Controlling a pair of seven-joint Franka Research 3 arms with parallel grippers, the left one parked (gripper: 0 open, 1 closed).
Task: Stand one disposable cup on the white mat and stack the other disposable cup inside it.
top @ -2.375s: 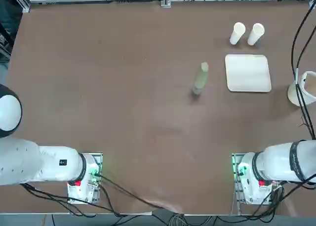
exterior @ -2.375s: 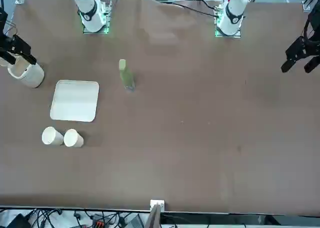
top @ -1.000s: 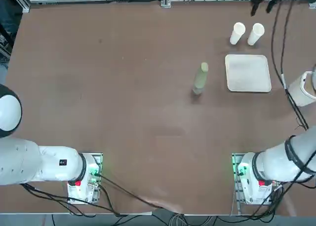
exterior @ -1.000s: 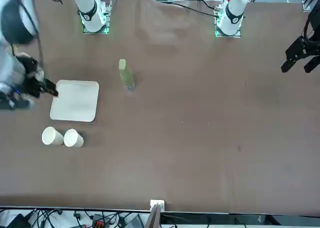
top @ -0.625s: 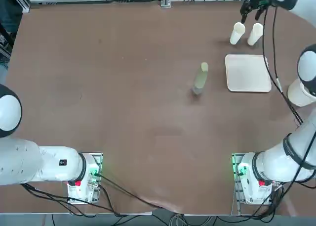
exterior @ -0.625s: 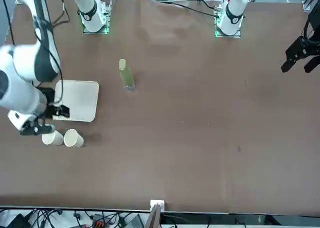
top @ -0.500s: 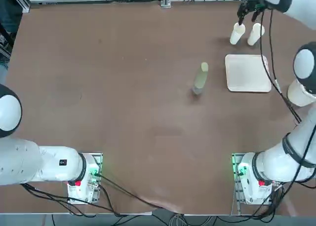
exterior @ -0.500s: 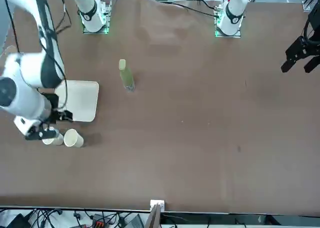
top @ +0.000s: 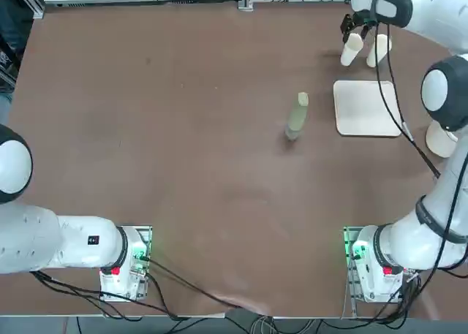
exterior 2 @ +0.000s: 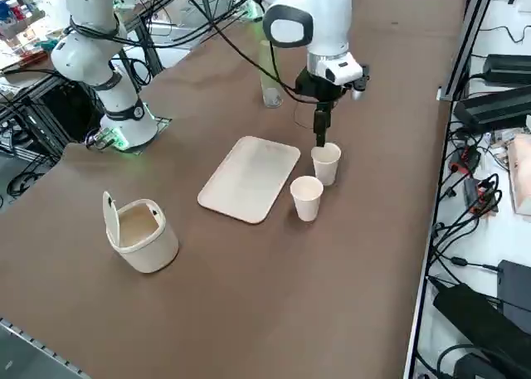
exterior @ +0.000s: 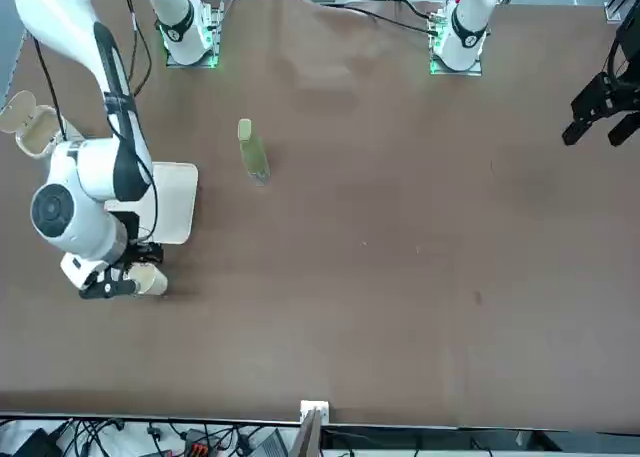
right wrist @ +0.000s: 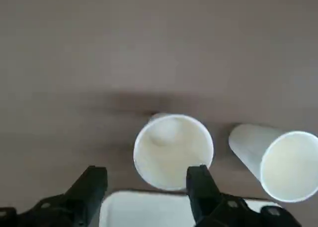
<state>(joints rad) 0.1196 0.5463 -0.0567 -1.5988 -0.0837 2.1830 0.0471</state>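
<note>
Right claw over the inner cup, fingers spread, nothing pinched yet

In the top view, left to right: a green bottle [top: 297, 116] stands mid-bench, then the white mat [top: 367, 108], bare, with both disposable cups upright just beyond its far edge. The right claw [top: 354, 27] hovers above the left cup [top: 351, 50]; the right cup [top: 377, 50] stands just beside it. To grip well, I judge it should centre so one finger goes inside the rim and one outside, come straight down, and close gently so the thin wall does not buckle or nudge its neighbour.
</note>
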